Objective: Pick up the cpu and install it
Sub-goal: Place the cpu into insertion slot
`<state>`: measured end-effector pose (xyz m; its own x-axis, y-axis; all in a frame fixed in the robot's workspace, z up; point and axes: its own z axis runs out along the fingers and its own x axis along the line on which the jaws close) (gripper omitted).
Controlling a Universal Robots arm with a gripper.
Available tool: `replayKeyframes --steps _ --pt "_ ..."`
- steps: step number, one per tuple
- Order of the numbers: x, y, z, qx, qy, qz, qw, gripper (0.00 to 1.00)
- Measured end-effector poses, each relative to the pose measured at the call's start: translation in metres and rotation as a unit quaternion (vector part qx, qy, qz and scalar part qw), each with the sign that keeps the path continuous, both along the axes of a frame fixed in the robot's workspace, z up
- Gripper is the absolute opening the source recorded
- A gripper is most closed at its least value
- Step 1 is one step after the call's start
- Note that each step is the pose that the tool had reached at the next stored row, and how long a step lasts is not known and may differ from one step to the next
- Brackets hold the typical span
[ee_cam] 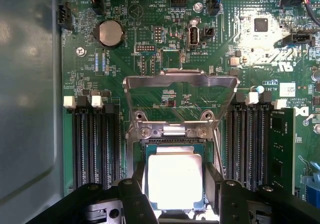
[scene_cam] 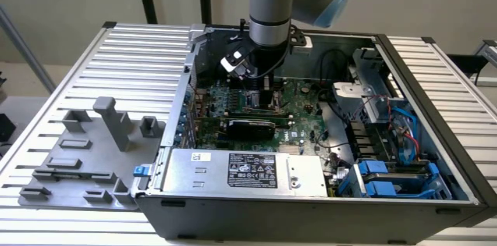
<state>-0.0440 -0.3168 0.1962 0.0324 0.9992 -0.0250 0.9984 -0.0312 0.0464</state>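
Gripped by two opposite edges between the closed end effector (ee_cam: 175, 178) fingers, the cpu (ee_cam: 175, 185) is held at the motherboard (ee_cam: 150, 59) socket, whose metal frame (ee_cam: 180, 80) is swung open. It is judged light, stiff and fragile, best taken by the rim.

Slatted metal table (scene_cam: 139, 48) carries computer case (scene_cam: 311, 211) and grey fixture (scene_cam: 78, 170).

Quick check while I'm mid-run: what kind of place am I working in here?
Probably a robot test bench in a lab or workshop: an open computer case sits on a slatted metal table, beside a grey tray of part holders.
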Motion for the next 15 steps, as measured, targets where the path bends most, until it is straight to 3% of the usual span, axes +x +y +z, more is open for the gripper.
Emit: replayKeyframes --steps 15 --pt "0.0004 0.0003 -0.0006 -0.0004 0.0000 0.000 1.0000 0.55"
